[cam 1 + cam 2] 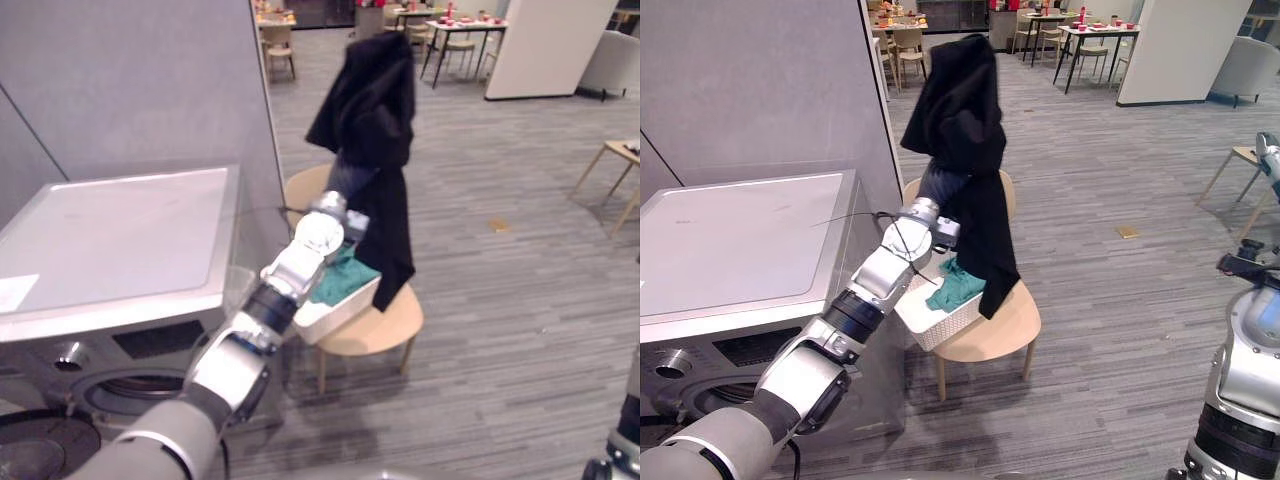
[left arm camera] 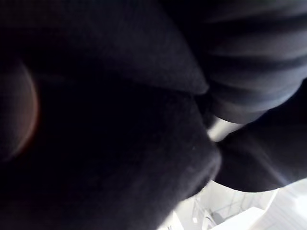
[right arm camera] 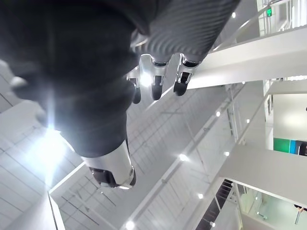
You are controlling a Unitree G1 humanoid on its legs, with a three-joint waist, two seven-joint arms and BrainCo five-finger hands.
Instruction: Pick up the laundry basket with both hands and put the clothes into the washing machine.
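Black garment (image 1: 965, 110): lifted high above the basket and draped over the left robot hand. Its long tail hangs down past the basket's rim to the chair seat.
Laundry basket (image 1: 940, 325): white, resting on a wooden chair (image 1: 1000, 325) just beside the washing machine's front corner.
Teal cloth (image 1: 958, 285): crumpled inside the basket.
Left robot hand (image 1: 940, 187): raised over the basket and buried in the black garment beyond its dark cover. It grips the cloth.
Right robot hand (image 3: 156, 81): pointing at the ceiling, loosely straight, with nothing in its grasp.
Washing machine (image 1: 750, 240): grey with a flat lid, standing against a grey wall panel.
Floor (image 1: 1120, 330): grey planks.
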